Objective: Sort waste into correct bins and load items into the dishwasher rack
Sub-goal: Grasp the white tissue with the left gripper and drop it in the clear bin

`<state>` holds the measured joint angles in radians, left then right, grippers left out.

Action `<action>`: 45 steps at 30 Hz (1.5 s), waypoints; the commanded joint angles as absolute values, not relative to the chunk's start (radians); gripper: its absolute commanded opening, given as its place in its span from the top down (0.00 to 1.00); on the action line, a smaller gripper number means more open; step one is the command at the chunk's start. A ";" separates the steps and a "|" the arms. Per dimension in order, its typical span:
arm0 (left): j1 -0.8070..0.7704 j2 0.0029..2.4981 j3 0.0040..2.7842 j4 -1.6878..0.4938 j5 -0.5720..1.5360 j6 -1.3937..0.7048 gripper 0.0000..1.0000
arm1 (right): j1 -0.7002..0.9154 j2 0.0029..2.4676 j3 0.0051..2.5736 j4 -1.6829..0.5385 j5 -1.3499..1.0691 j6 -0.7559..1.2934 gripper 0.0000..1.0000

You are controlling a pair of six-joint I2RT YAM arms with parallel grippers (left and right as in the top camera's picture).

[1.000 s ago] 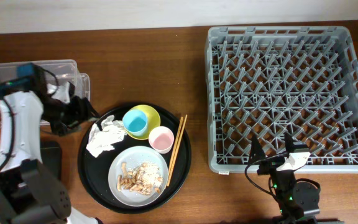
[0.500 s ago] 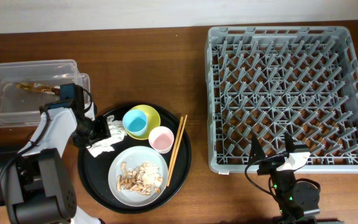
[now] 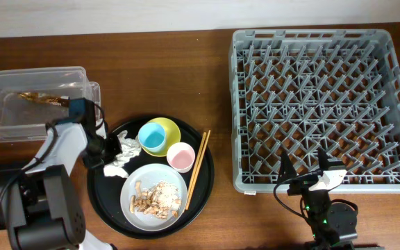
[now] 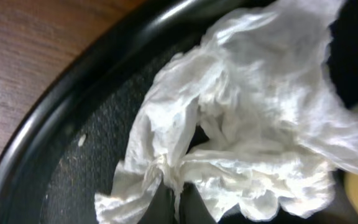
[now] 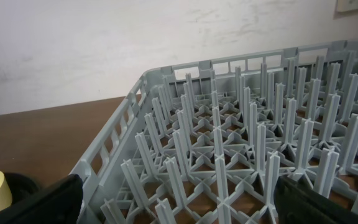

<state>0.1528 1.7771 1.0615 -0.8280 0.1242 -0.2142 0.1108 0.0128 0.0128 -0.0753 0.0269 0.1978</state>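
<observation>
- Left hand was pressed together, pinching the tissue at its left edge, over the round tray.
- Wrist view: tissue gathered to a point at the pinch, the rest lying on the tray floor near the rim.
- Right hand was spread and empty at the rack's near edge.
- Blue cup overlapped the bowl; pink cup sat just beside.
- Chopsticks lay along the tray's right side.
- Scraps were on the plate.
- Tub stood left of the tray, a brown wrapper inside.
</observation>
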 commanded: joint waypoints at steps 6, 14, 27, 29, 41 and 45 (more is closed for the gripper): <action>0.269 1.728 1.444 -0.984 0.297 -0.218 1.00 | 0.104 0.006 0.006 -0.080 0.038 0.187 0.01; 0.408 1.695 1.468 -0.588 0.551 -0.442 1.00 | 0.104 0.006 0.006 -0.080 0.038 0.187 0.02; 0.422 1.744 1.467 -0.482 -0.187 -0.508 0.33 | 0.104 0.006 0.006 -0.080 0.038 0.187 0.01; 0.422 1.752 1.467 -0.488 -0.187 -0.507 0.02 | 0.104 0.006 0.006 -0.080 0.038 0.187 0.02; 0.419 1.486 1.467 -1.073 0.576 -0.154 0.01 | 0.104 0.006 0.006 -0.080 0.038 0.187 0.02; 0.340 1.307 1.467 -1.358 0.441 -0.154 0.16 | 0.104 0.006 0.006 -0.080 0.038 0.187 0.02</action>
<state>0.3965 1.3468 1.4647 -1.2671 0.5198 -0.1822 0.1108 0.0120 0.0128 -0.0753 0.0265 0.1978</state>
